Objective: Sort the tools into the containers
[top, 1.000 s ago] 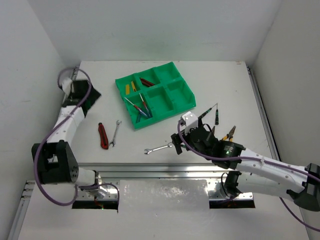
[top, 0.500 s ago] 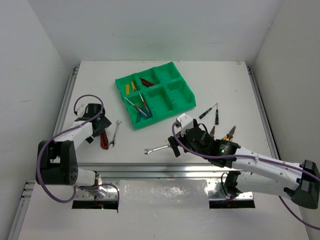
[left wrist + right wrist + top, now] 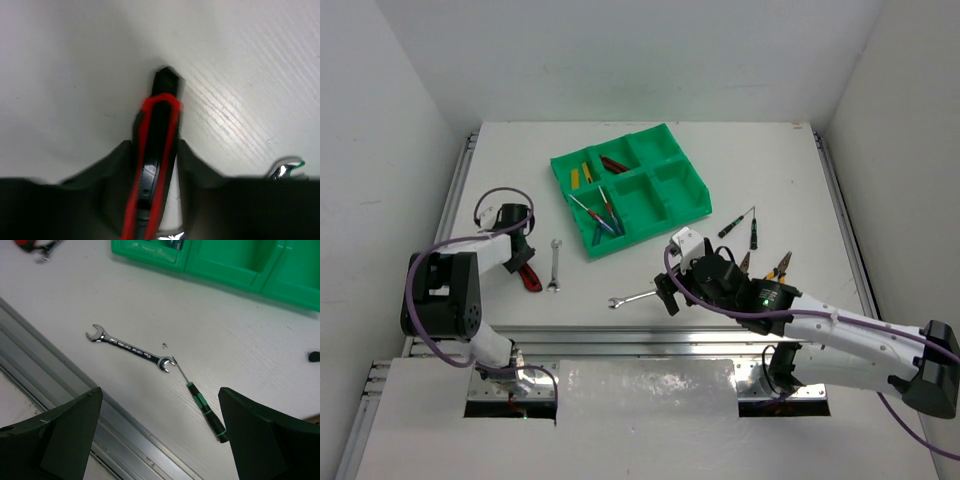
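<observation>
The left claw [image 3: 155, 152] grips a red-and-black knife [image 3: 159, 112] that lies flat on the white bench [image 3: 75, 75]. The knife's end juts out past the fingers. The right claw [image 3: 160, 400] hangs wide open above a silver open-end wrench [image 3: 131, 346] and a thin green-handled screwdriver [image 3: 202, 407], touching neither.

table [image 3: 770, 160]: white, matte | rail [image 3: 580, 336]: silver, near edge | walls [image 3: 620, 60]: white
</observation>
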Motion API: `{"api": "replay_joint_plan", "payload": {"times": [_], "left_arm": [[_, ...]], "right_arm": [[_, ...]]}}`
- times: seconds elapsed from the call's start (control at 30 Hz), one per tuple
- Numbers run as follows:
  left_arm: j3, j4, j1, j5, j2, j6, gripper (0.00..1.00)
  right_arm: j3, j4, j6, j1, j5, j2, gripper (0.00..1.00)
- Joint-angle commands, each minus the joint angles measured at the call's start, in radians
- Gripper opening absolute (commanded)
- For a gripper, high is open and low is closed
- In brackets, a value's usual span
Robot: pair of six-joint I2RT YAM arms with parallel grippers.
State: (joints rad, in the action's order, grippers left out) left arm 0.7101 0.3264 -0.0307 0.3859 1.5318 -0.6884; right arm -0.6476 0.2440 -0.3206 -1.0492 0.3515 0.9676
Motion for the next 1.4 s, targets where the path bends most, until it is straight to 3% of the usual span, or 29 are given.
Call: {"api": "replay_joint_plan", "payload": {"times": [0.0,0.1,0.23,0.33,0.47,0.53,0.63,0.8,1.1,1.2,1.37], "left_arm": [[-0.012,-0.021,0.008,-0.054,0.07,0.012,0.18],[-0.014,-0.018,0.008,-0.055,0.053,0.01,0.0],[-0.031,0.038,0.012,0.014,-0.099,-0.026,0.0],[0.033,0.097,0.047,0.082,-0.298,-0.065,0.0],[0.149,0.008,0.15,0.045,-0.363,-0.059,0.0],[0.23,-0.022,0.198,0.028,-0.317,-0.059,0.0],[0.4,-0.096,0.253,0.031,-0.126,-0.034,0.0],[0.774,-0.186,0.268,0.059,0.163,-0.003,0.0],[1.069,-0.472,0.294,-0.039,0.522,-0.022,0.0],[1.21,-0.469,0.319,-0.01,0.667,-0.03,0.0],[1.307,-0.443,0.351,0.047,0.772,-0.04,0.01]], "right_arm": [[0.009,-0.071,0.0,0.002,-0.055,-0.029,0.99],[0.022,-0.1,-0.012,0.003,-0.118,-0.041,0.99],[0.008,-0.106,-0.023,0.005,-0.172,-0.024,0.99],[-0.009,-0.088,-0.02,0.005,-0.158,-0.023,0.99],[-0.003,-0.078,-0.005,0.017,-0.117,-0.049,0.99],[0.0,-0.074,0.002,0.037,-0.111,-0.059,0.99],[0.005,-0.068,0.006,0.066,-0.112,-0.075,0.99],[0.034,-0.066,0.009,0.089,-0.092,-0.115,0.99],[0.059,-0.074,0.017,0.1,-0.078,-0.127,0.99],[0.063,-0.072,0.017,0.103,-0.075,-0.132,0.99],[0.069,-0.072,0.015,0.104,-0.074,-0.144,0.99]]}}
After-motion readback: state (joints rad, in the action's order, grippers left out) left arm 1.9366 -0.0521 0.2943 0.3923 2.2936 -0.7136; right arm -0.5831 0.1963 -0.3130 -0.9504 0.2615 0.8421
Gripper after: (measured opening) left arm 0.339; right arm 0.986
